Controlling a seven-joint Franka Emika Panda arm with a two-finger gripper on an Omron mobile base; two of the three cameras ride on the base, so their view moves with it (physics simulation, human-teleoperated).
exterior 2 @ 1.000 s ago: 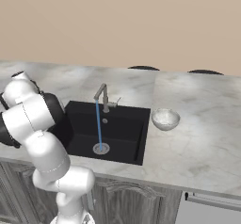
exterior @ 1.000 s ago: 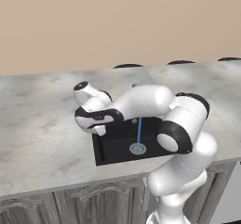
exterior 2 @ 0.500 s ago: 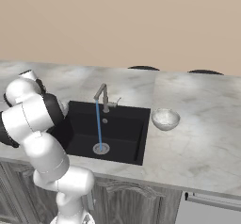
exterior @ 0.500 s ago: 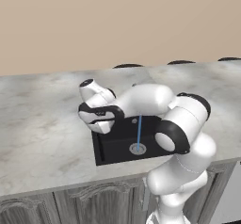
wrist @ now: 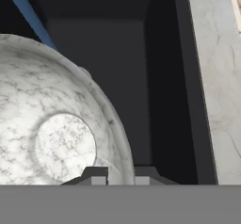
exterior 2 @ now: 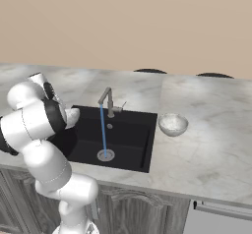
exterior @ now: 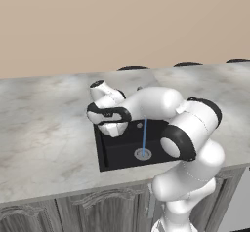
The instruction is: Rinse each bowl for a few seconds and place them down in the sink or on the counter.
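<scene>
While a thin blue stream of water (exterior 2: 103, 130) falls from the faucet (exterior 2: 109, 102) to the round drain (exterior 2: 105, 155), the gripper (wrist: 121, 173) is clamped on the rim of one bowl (wrist: 56, 129), its two fingertips pinching the wall at the near edge in the hand view. That held bowl hangs over the sink (exterior 2: 129, 140), above the basin's end farthest from the other bowl, with the black far wall and floor of the basin showing behind it. Compared with a second ago, the hand has swung from above the counter (exterior: 44, 133) beside the sink to a spot over the basin's edge, closer to the water; in the left base view the wrist now sits at the sink's corner, and in the right base view the bowl's pale rim (exterior 2: 72, 116) pokes out past the forearm over the dark basin. The stream has not changed, and it runs just beside the held bowl, with no clear contact visible. The second bowl (exterior 2: 173, 124) stands upright on the counter just beside the sink's opposite end, unmoved.
</scene>
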